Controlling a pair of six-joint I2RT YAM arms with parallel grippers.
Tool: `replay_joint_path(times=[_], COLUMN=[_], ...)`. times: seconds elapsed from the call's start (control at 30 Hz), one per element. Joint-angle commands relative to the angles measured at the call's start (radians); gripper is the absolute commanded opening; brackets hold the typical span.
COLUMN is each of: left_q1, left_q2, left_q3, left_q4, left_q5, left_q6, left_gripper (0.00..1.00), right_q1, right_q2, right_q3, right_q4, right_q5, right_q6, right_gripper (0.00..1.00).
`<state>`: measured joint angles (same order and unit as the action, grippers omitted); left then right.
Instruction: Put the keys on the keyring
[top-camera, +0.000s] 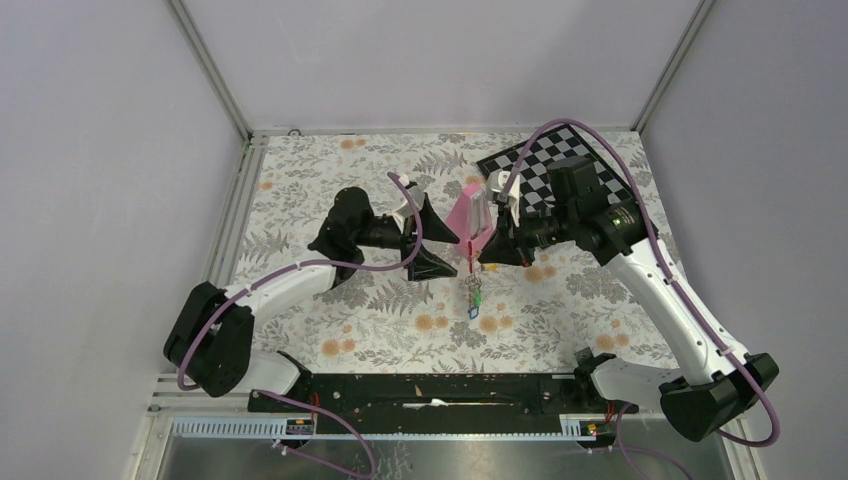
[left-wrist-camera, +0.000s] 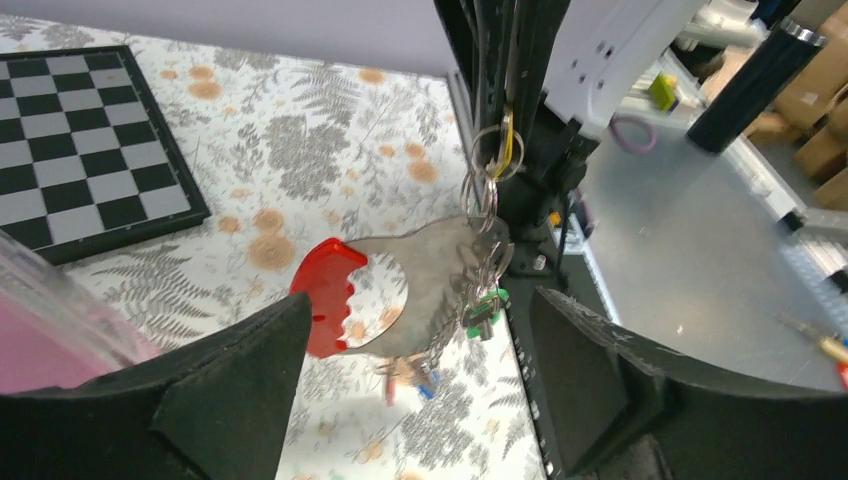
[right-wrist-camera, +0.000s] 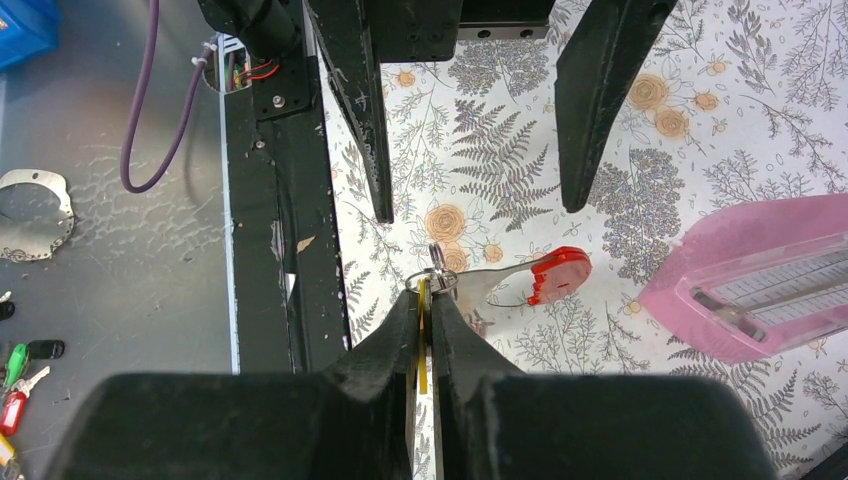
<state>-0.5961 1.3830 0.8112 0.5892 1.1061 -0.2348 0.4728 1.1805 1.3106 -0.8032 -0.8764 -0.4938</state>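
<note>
A blue bin (right-wrist-camera: 22, 24) shows only a corner in the right wrist view, its contents out of sight. The right gripper (right-wrist-camera: 425, 300) is pinched narrow on a thin yellow piece at the top of the keys (left-wrist-camera: 482, 300), which dangle from small split rings above the floral table (top-camera: 380, 310). The keyring (left-wrist-camera: 435, 265), grey with a red end, hangs in the same bunch just below those rings. The left gripper (left-wrist-camera: 420, 308) stands spread wide and holds nothing, one finger on either side of the keyring; its red end is close to one finger, contact unclear. A pink metronome (top-camera: 470, 212) stands just beyond both grippers, with a chessboard (top-camera: 548, 170) behind it. Loose keys (right-wrist-camera: 14, 385) lie on the metal ledge (right-wrist-camera: 120, 300) off the table
</note>
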Motion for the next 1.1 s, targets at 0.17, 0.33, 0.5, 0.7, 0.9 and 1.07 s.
replay_joint_path(times=[0.17,0.33,0.5,0.7,0.9,1.07], left_q1=[0.03,0.112,0.254,0.397,0.445,0.452], left_q2=[-0.071,-0.114,-0.159,-0.196,-0.22,-0.232], left_q3=[0.142,0.166,0.165,0.148,0.156,0.158], left_q4=[-0.491,-0.581,-0.561,-0.487,-0.52,-0.563], left_q5=[-0.103,-0.279,-0.351,-0.475,-0.625,-0.648], left_q6=[0.434,0.446,0.371,0.213,0.204,0.269], left_gripper=[0.9,0.93,0.95,0.97,0.99,0.99], right_q1=[0.033,0.114,0.226,0.314,0.314,0.314], right_q2=[0.027,0.105,0.244,0.372,0.357,0.29], right_q3=[0.022,0.07,0.211,0.38,0.239,-0.05], right_q4=[0.036,0.046,0.011,0.018,0.084,0.143], right_q5=[-0.001,0.025,0.058,0.061,0.156,0.268], right_q6=[0.003,0.007,-0.008,0.022,-0.008,-0.055], right_gripper=[0.01,0.01,0.0,0.0,0.0,0.0])
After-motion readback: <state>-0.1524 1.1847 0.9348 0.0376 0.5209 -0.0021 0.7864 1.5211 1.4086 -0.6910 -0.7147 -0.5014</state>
